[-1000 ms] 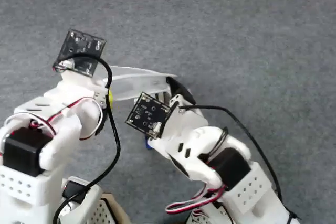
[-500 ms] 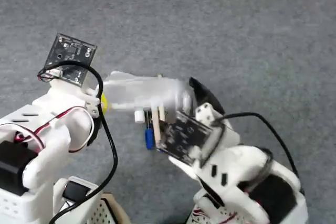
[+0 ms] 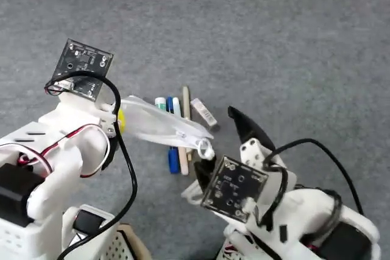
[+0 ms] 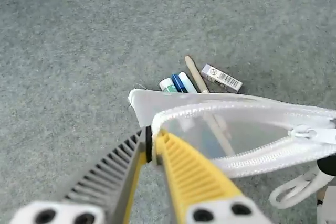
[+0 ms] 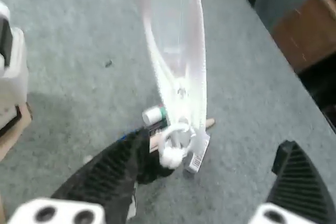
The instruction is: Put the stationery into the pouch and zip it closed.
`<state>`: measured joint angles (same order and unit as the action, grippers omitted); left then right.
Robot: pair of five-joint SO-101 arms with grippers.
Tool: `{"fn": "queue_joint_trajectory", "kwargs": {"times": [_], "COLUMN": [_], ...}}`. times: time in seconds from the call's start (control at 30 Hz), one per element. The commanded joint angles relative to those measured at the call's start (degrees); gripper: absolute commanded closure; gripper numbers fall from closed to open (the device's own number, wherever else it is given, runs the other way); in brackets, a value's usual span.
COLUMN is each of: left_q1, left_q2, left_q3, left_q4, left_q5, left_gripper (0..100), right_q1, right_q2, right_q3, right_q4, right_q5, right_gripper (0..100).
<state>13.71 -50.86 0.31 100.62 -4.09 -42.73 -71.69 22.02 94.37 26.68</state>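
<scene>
A clear pouch (image 3: 161, 127) with a white zipper hangs just above the table. My left gripper (image 4: 149, 141) is shut on its corner (image 3: 122, 120), yellow and grey fingers pinched together. The zipper pull (image 4: 305, 132) with its white ring (image 5: 176, 139) sits at the pouch's (image 5: 176, 40) free end. Several pens and a wooden stick (image 3: 175, 132) lie side by side on the table under the pouch (image 4: 236, 135), their tips (image 4: 178, 82) showing past it. A small white box (image 3: 203, 112) lies beside them. My right gripper (image 3: 222, 150) is open near the free end, holding nothing.
Grey felt (image 3: 292, 47) covers the table, with free room at the back and right. The right arm's body (image 3: 286, 217) fills the front right corner. A cardboard corner (image 3: 131, 245) shows at the front edge, near the left arm's base.
My right gripper let go of the pouch's end and drew back toward the front. The pouch's free end sagged forward, uncovering the pens and box on the table.
</scene>
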Motion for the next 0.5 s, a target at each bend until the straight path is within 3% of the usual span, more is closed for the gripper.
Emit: {"fn": "queue_joint_trajectory", "kwargs": {"times": [0.0,0.3,0.47], "left_q1": [0.7,0.7,0.7], "left_q2": [-0.6,-0.6,-0.6], "left_q3": [-2.2,-2.2,-2.2], "left_q4": [0.3,0.3,0.2], "left_q5": [0.5,0.5,0.5], "left_gripper": [97,97,97], "right_q1": [-0.6,-0.5,4.3], "right_q2": [0.1,0.7,0.6], "right_q3": [5.0,21.1,27.0], "right_q4": [-6.9,-21.0,-25.7], "right_q5": [-0.6,-0.2,-0.2], "right_gripper": [61.6,61.6,61.7]}}
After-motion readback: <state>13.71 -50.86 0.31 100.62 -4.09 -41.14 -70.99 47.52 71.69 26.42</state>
